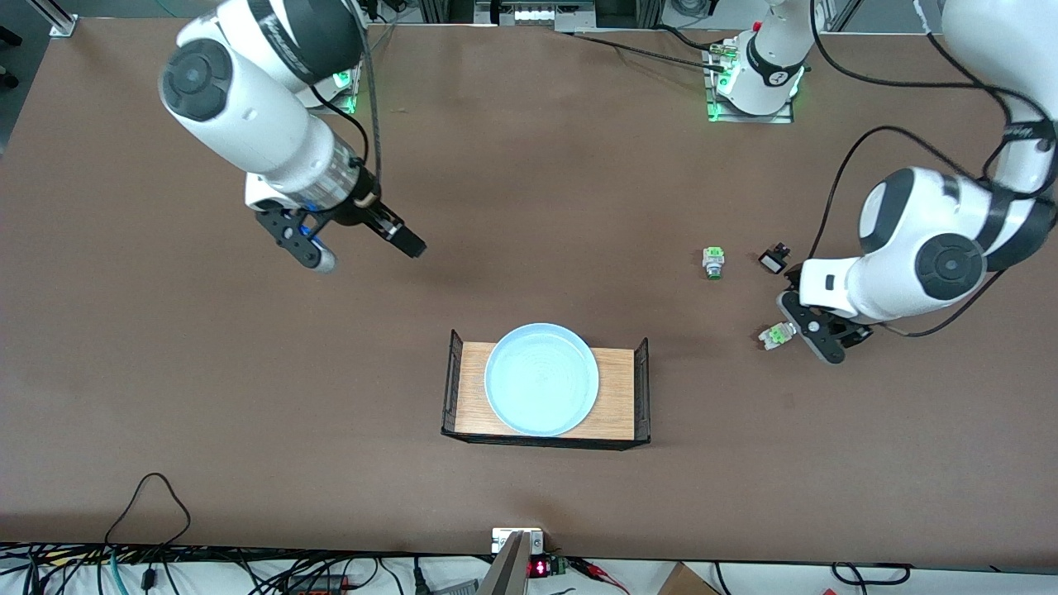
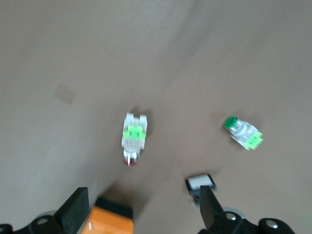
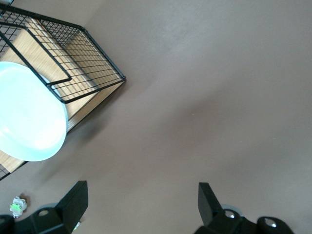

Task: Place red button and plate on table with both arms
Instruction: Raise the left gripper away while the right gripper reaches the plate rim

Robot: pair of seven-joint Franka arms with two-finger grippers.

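brown worktop (image 1: 529, 207): plate (image 1: 541, 378) sits on shelf (image 1: 616, 397); red button (image 2: 133, 138) lies free below open, empty left gripper (image 2: 141, 207); right gripper (image 3: 141, 200) moves open, empty, toward the plate.

One plate (image 1: 541, 379); one shelf (image 1: 621, 397); two buttons (image 1: 713, 262) (image 1: 775, 335); one black switch (image 1: 773, 262).

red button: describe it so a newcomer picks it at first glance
Go to the left arm's end of the table, where three small parts lie. The red button is the one nearest the front camera, under the left claw. Only it has a red tip below its lime-green middle; the green-capped button and black switch lack red.
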